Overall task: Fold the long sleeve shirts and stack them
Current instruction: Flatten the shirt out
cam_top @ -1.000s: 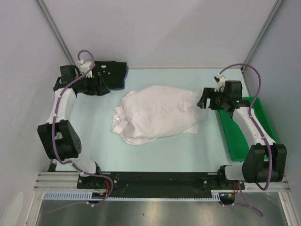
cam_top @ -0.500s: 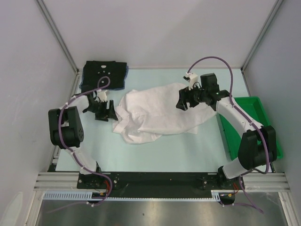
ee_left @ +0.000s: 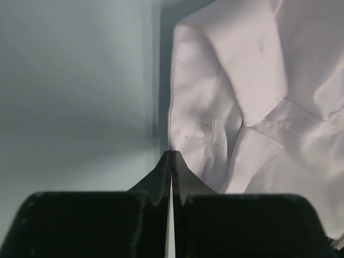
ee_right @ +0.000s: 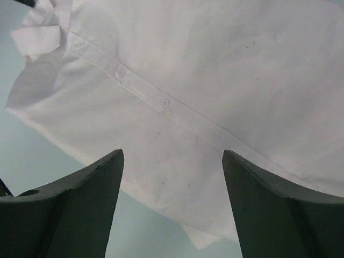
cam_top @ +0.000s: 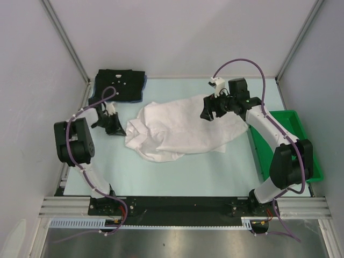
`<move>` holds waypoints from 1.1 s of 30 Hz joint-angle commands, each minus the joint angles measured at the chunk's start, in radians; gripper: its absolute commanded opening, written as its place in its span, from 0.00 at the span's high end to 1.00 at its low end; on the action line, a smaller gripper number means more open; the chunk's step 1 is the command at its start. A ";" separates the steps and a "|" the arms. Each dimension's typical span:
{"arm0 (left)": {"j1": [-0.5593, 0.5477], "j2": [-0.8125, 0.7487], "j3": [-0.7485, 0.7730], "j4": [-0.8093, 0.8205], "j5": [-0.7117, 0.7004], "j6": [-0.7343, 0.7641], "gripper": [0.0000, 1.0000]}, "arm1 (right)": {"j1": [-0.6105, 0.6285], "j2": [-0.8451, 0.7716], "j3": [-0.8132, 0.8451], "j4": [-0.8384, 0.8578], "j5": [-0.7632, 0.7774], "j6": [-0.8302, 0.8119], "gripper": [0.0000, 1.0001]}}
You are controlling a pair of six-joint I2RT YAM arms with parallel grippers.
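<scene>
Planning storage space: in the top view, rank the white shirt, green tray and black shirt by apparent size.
1. white shirt
2. green tray, though the right arm covers part
3. black shirt

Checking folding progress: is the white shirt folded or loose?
Not folded: the white shirt lies crumpled in an uneven heap, its collar bunched and button placket exposed.

Thin, creased white cloth with a stitched button band makes up the white shirt point(ee_right: 215, 70) ahead of the right gripper point(ee_right: 172, 153), whose fingers point(ee_right: 80, 204) look matt black plastic. Beside the left gripper point(ee_left: 171, 156), the tabletop point(ee_left: 75, 80) looks smooth, matt.
</scene>
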 commanded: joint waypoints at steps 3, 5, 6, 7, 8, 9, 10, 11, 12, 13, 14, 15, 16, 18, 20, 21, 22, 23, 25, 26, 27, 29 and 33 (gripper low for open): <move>0.159 -0.229 0.211 0.007 0.082 -0.002 1.00 | -0.002 -0.012 0.016 0.041 -0.036 0.035 0.20; 0.160 -0.266 0.274 -0.019 0.117 0.006 1.00 | -0.002 -0.006 0.019 0.049 -0.045 0.041 0.21; 0.160 -0.306 0.291 -0.022 0.128 0.006 1.00 | -0.002 -0.003 0.023 0.052 -0.045 0.044 0.20; 0.160 -0.324 0.306 -0.019 0.133 -0.005 1.00 | -0.004 -0.001 0.031 0.052 -0.047 0.044 0.20; 0.156 -0.343 0.344 -0.017 0.163 -0.017 1.00 | -0.005 0.000 0.032 0.053 -0.048 0.044 0.20; 0.125 -0.355 0.369 -0.019 0.165 -0.029 1.00 | -0.005 0.002 0.035 0.055 -0.048 0.050 0.20; 0.098 -0.381 0.395 -0.013 0.173 -0.035 1.00 | -0.010 0.002 0.042 0.055 -0.051 0.056 0.20; 0.062 -0.389 0.439 -0.001 0.187 -0.042 1.00 | -0.022 0.003 0.045 0.055 -0.054 0.065 0.20; -0.029 -0.395 0.460 0.012 0.176 -0.040 1.00 | -0.031 0.006 0.048 0.053 -0.057 0.073 0.19; -0.074 -0.392 0.476 0.009 0.150 -0.043 1.00 | -0.040 0.006 0.055 0.049 -0.066 0.084 0.18; -0.106 -0.386 0.477 0.007 0.098 -0.072 1.00 | -0.057 0.009 0.060 0.028 -0.070 0.082 0.18; -0.123 -0.375 0.460 -0.005 0.083 -0.098 0.96 | -0.065 0.008 0.062 0.018 -0.068 0.079 0.17; -0.113 -0.359 0.390 -0.013 0.070 -0.124 0.70 | -0.068 0.003 0.060 0.014 -0.056 0.076 0.17; -0.042 -0.349 0.288 -0.002 0.069 -0.157 0.44 | -0.085 -0.018 0.046 0.012 -0.057 0.073 0.16; 0.022 -0.335 0.150 0.032 0.032 -0.157 0.18 | -0.090 -0.034 0.026 0.007 -0.048 0.070 0.15; 0.043 -0.320 0.124 0.055 0.055 -0.151 0.09 | -0.093 -0.046 0.020 0.006 -0.050 0.070 0.15; 0.065 -0.293 0.103 0.052 0.071 -0.143 0.08 | -0.093 -0.052 0.016 0.001 -0.050 0.067 0.14; 0.097 -0.245 0.096 0.046 0.076 -0.113 0.07 | -0.094 -0.058 0.009 -0.002 -0.050 0.066 0.14; 0.117 -0.198 0.089 0.043 0.050 -0.066 0.06 | -0.094 -0.080 -0.014 0.003 -0.047 0.067 0.13; 0.142 -0.178 0.082 0.044 0.055 -0.046 0.06 | -0.094 -0.086 -0.020 0.003 -0.045 0.067 0.13; 0.149 -0.121 0.085 0.036 0.055 -0.036 0.08 | -0.094 -0.090 -0.027 0.000 -0.044 0.067 0.13; 0.162 -0.063 0.102 0.021 0.044 0.000 0.12 | -0.094 -0.100 -0.035 0.003 -0.034 0.067 0.13; 0.162 0.051 0.090 0.065 0.098 0.001 0.23 | -0.094 -0.100 -0.032 -0.003 -0.025 0.063 0.12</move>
